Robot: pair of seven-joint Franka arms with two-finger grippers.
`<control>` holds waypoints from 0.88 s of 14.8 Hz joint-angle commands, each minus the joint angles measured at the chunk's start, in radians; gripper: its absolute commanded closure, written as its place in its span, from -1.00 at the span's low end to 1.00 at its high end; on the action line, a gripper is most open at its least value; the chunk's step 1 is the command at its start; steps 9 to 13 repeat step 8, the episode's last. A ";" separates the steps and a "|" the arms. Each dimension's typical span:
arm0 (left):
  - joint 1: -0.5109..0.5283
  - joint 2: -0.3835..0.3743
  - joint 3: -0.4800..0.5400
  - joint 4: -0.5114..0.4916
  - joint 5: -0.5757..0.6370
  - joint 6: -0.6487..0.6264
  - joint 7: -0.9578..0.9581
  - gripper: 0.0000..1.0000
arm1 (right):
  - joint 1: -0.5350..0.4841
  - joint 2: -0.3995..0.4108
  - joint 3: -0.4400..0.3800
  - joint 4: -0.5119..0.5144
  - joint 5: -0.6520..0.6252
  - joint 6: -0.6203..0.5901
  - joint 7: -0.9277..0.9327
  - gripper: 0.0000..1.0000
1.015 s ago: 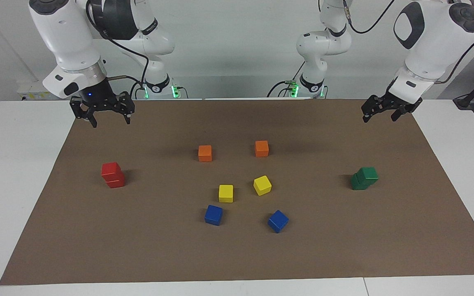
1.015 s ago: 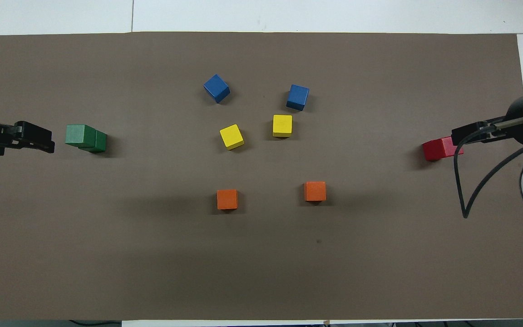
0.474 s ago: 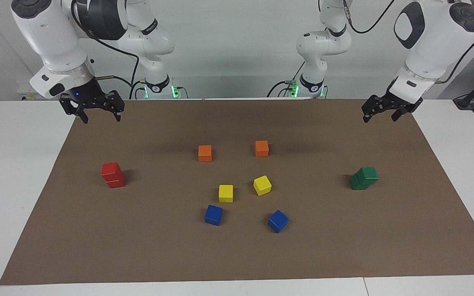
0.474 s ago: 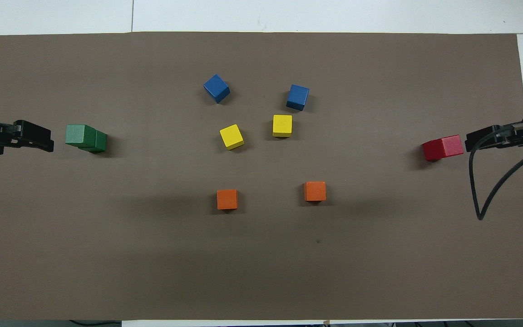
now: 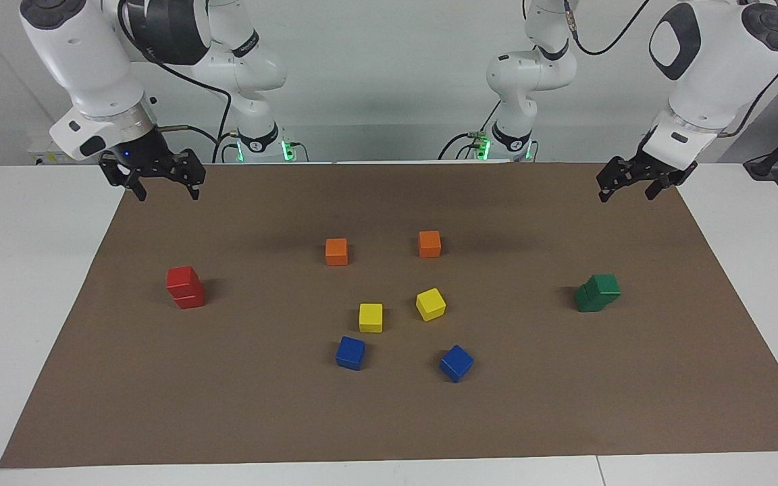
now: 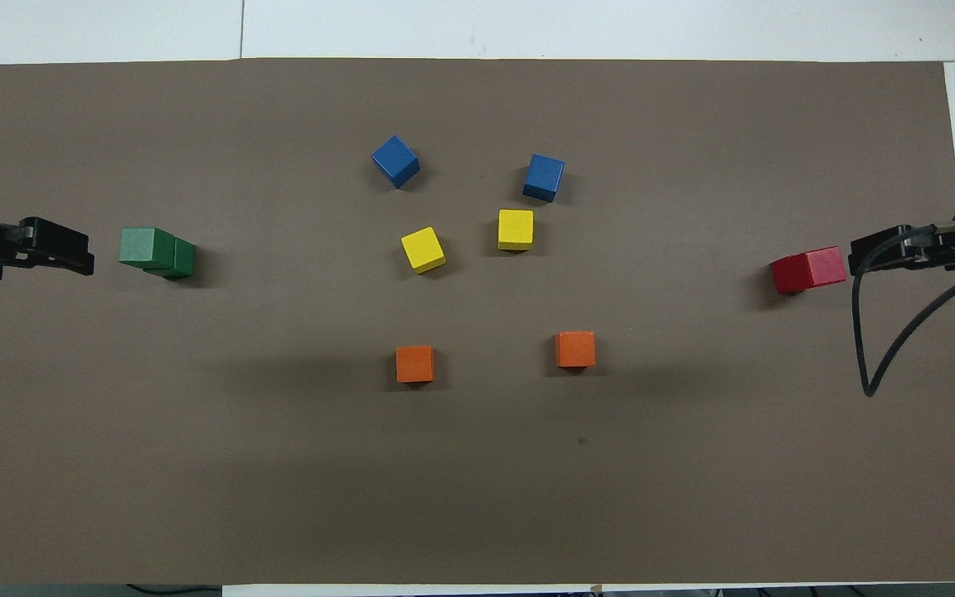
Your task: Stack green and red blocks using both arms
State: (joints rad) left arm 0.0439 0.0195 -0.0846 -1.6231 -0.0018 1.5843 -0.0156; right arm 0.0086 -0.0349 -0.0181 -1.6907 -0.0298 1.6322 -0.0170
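Both stacks stand finished: the red blocks (image 5: 185,287) sit one on the other below and toward the table's middle from the right end effector (image 5: 152,177), and the green blocks (image 5: 598,292) do the same under the left end effector (image 5: 635,182), the top green cube skewed on its base. Each end effector hangs with fingers spread and nothing in them, well apart from its stack, over the brown mat (image 5: 389,418) on the worktop.

Against a second ago, the right end effector has shifted slightly, without rising, toward its own end of the worktop, clearing the red stack; the left has barely shifted. The blocks have not moved. I judge the task essentially done, with both arms still.
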 commanded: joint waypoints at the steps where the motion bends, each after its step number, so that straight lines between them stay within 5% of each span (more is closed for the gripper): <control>1: 0.005 -0.007 -0.003 -0.011 0.006 0.016 -0.001 -1.00 | -0.001 -0.017 0.003 -0.007 0.007 -0.020 0.028 -1.00; 13: 0.005 -0.007 -0.003 -0.011 0.006 0.016 -0.001 -1.00 | -0.001 -0.017 0.003 -0.007 0.007 -0.025 0.032 -1.00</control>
